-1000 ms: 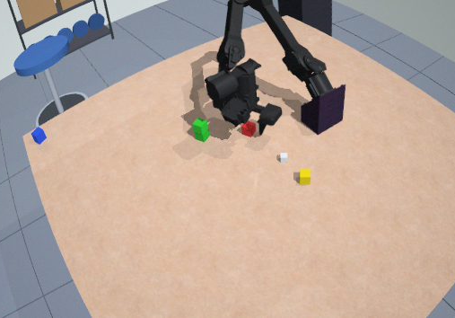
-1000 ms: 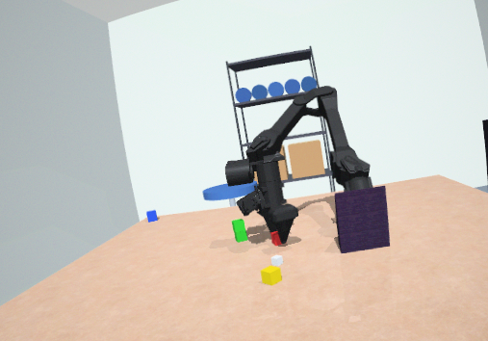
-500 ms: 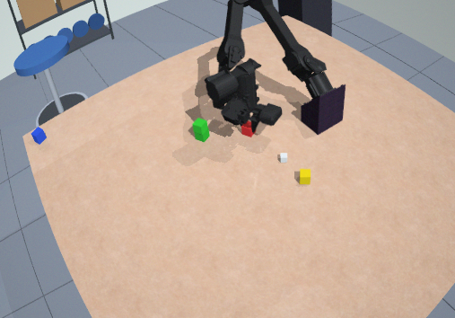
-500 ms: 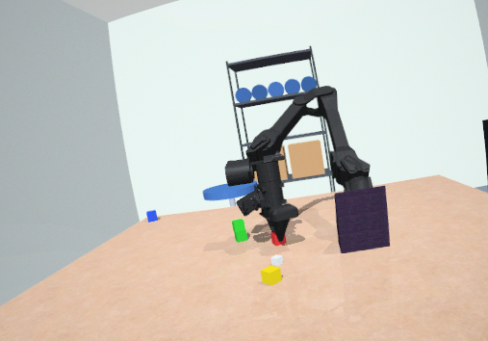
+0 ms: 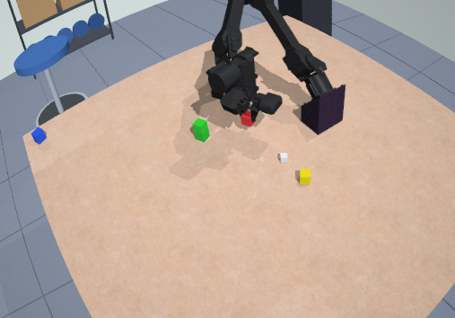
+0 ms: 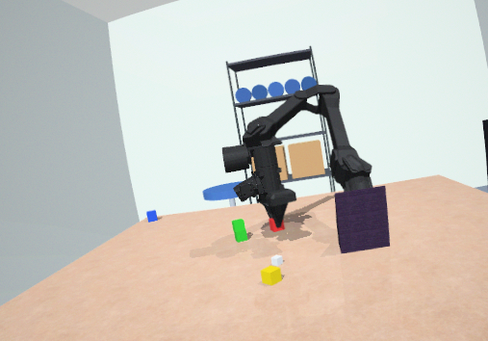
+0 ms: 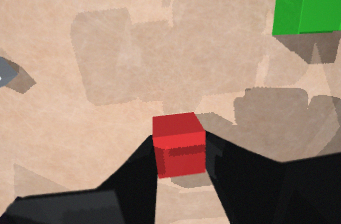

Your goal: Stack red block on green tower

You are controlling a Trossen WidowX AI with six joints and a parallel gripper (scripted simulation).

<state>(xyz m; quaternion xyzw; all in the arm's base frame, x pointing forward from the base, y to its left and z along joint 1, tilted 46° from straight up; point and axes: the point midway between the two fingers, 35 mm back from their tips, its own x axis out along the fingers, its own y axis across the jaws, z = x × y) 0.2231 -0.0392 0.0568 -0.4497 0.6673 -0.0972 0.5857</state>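
The bench [image 5: 224, 251] is a broad tan surface carrying everything in play, with the black arm [image 6: 308, 120] arching over its far side. A dark purple box [image 6: 362, 219] stands upright next to the arm's base, well apart from the small blocks. The end effector [image 6: 275, 218] points down at the bench with its fingers closed narrowly against both sides of the red block [image 7: 179, 144], which it holds lifted a little above the bench surface. The green tower [image 5: 200, 129] stands upright near the red block, to one side of it, not touching. A yellow block [image 5: 305, 176] sits nearer the bench's middle, with a smaller white block [image 5: 283, 157] just beside it but apart. A blue block [image 5: 39, 135] lies alone at a far corner of the bench.
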